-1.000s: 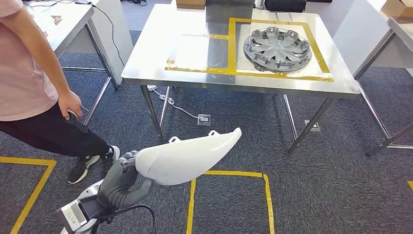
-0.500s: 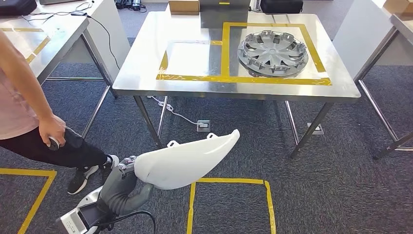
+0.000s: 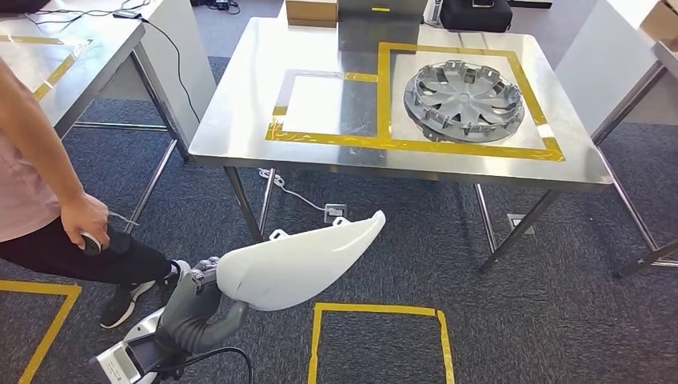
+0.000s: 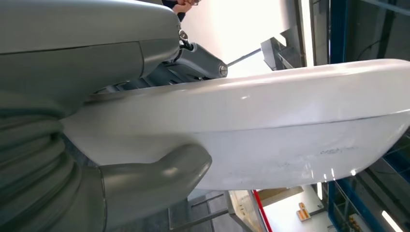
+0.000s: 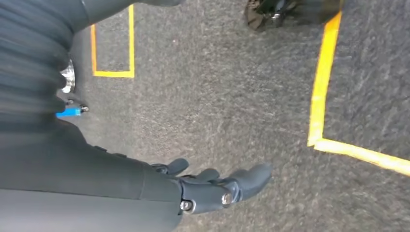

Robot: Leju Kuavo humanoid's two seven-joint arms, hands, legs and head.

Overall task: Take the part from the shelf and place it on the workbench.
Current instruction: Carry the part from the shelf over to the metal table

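The part (image 3: 300, 260) in my left hand (image 3: 196, 292) is glossy smooth white plastic; workbench (image 3: 240, 120) brushed metal, hubcap (image 3: 464, 100) grey plastic, carpet (image 3: 520, 320) rough

The left hand (image 3: 200, 282) on its silver arm grips a smooth white curved plastic part (image 3: 300, 260); the right hand (image 5: 212, 186) hangs with fingers apart, holding nothing.

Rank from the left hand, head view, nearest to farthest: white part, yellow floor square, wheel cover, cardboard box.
1. white part: held in the left hand.
2. yellow floor square: on the carpet, just to its right.
3. wheel cover: right taped zone of the workbench.
4. cardboard box: far edge of the workbench.
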